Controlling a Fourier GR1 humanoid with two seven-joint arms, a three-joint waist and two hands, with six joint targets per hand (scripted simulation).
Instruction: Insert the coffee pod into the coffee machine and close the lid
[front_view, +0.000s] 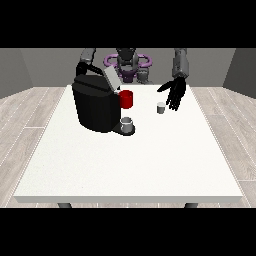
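I'm seeing the small grey coffee pod (160, 107) sitting on the white bench (130, 160), at three o'clock of the black coffee machine (96, 106), its grey lid (112, 77) standing raised. A grey cup (127, 124) is standing on the machine's tray; I cannot tell its contents. The hand at the view's right (176, 93) is hanging spread, fingers down, just beside the pod.

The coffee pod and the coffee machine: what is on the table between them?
In the front view, nothing stands on the table between the small grey coffee pod and the black coffee machine; the red thing is the machine's own pod holder. From pod to machine, the white table is bare.
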